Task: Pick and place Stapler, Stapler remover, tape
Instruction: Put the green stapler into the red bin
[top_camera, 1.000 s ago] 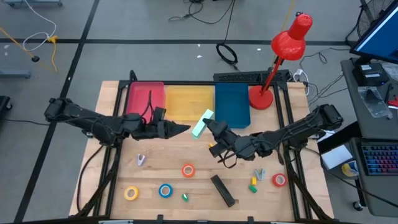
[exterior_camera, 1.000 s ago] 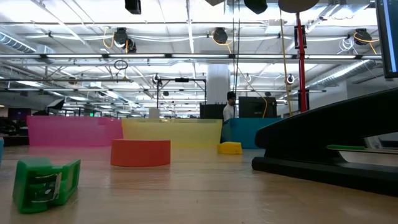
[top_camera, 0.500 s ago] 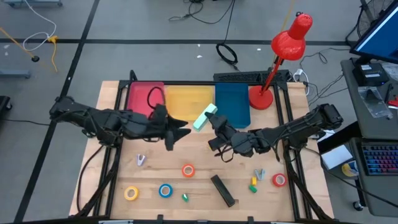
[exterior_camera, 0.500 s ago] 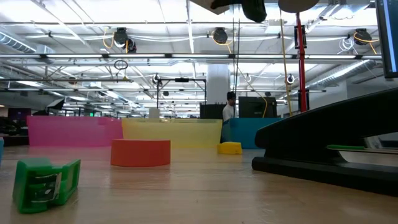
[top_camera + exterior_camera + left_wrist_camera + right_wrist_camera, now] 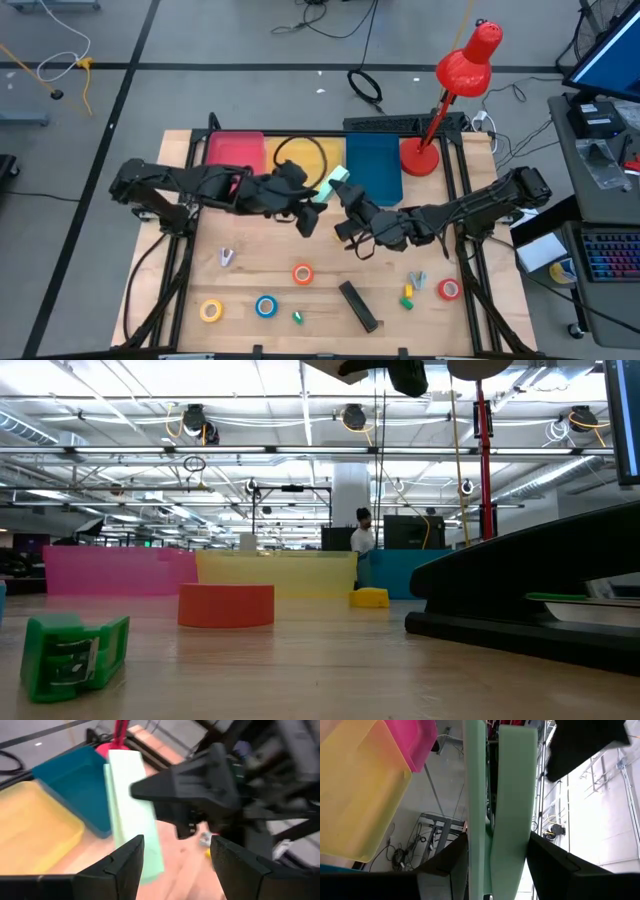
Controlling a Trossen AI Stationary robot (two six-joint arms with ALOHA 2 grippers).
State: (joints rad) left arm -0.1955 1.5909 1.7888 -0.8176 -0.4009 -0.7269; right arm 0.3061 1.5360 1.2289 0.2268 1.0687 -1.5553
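While the two arms meet above the middle of the table in the high view, a pale green stapler (image 5: 331,187) is held aloft by the right gripper (image 5: 343,194), clenched on it, just over the seam between the yellow bin (image 5: 303,163) and the blue bin (image 5: 373,166). The left gripper (image 5: 309,200) is set right beside it, fingers parted, empty. A pink bin (image 5: 232,152) and a red desk lamp (image 5: 455,85) are seen along the far edge. On the wooden boards nearer the front lie the yellow tape (image 5: 210,311), blue tape (image 5: 265,306), orange-red tape (image 5: 302,273) and red tape (image 5: 449,290), a black stapler (image 5: 358,305) and a small green stapler remover (image 5: 297,317), all well apart from the grippers.

From the low view, a black stapler (image 5: 530,595) fills the right side, an orange-red tape roll (image 5: 226,605) stands mid-table, and a green remover (image 5: 72,652) is nearest.

From the left wrist view, the smooth, slab-shaped green stapler (image 5: 132,815) is gripped by the other arm's dark claw.

From the right wrist view, the green stapler (image 5: 499,805) is pinched between matte black fingers (image 5: 445,870).
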